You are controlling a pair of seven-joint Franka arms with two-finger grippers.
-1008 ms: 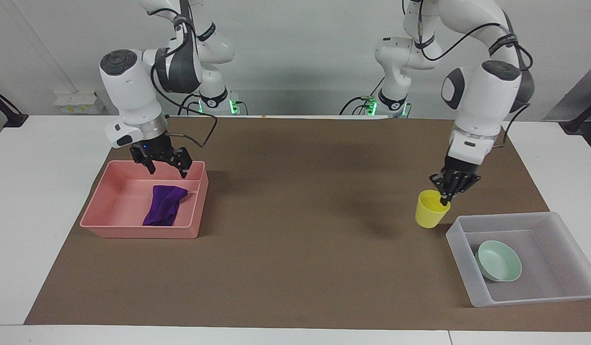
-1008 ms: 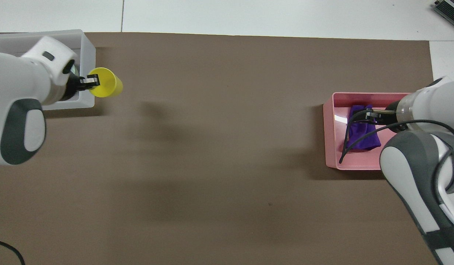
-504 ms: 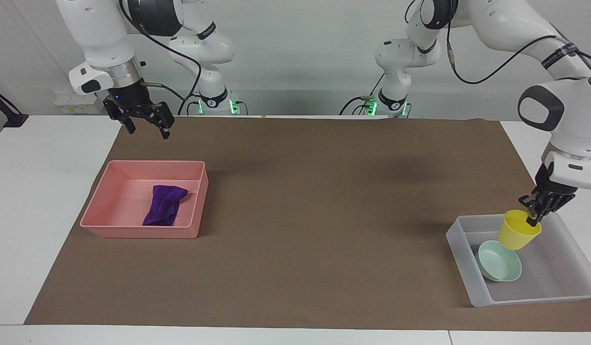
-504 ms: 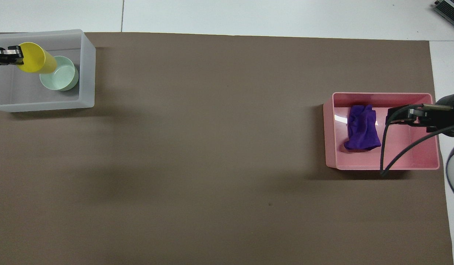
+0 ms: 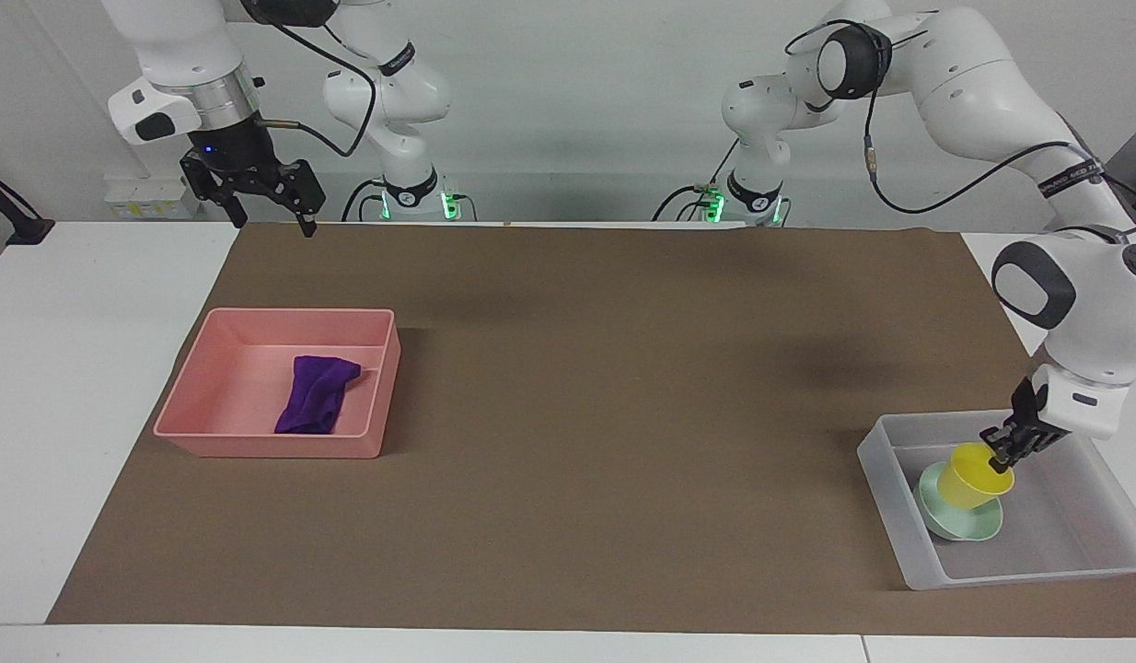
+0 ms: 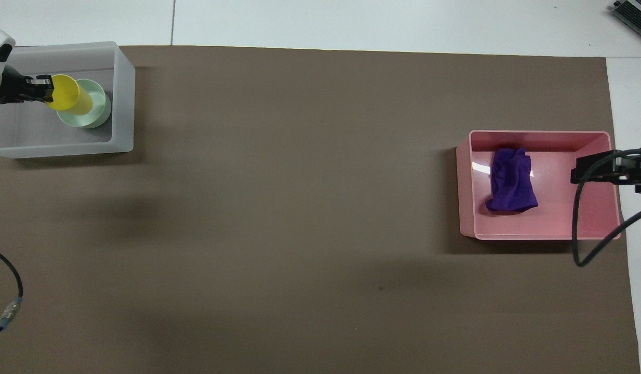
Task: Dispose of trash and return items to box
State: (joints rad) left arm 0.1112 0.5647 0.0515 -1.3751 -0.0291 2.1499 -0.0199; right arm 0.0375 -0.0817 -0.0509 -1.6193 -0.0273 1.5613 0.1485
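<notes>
My left gripper [image 5: 999, 460] [image 6: 44, 89] is shut on the rim of the yellow cup [image 5: 967, 481] [image 6: 70, 95]. The cup is tilted, with its base down in the mint-green bowl [image 5: 966, 527] [image 6: 98, 110]. The bowl lies in the translucent whitish box [image 5: 927, 575] [image 6: 124, 98] at the left arm's end of the table. The purple cloth [image 5: 316, 394] [image 6: 511, 181] lies crumpled in the pink tray [image 5: 273, 448] [image 6: 538, 134] at the right arm's end. My right gripper [image 5: 268, 219] [image 6: 577, 173] is open and empty, raised high over the tray.
A brown mat [image 5: 605, 387] covers most of the white table. A black cable [image 6: 577, 234] hangs from the right arm over the pink tray. Another cable [image 6: 9, 306] shows at the left arm's side of the overhead view.
My left gripper carried the yellow cup from beside the box into it and lowered it onto the bowl. My right gripper rose, open, from just above the cloth to well above the tray.
</notes>
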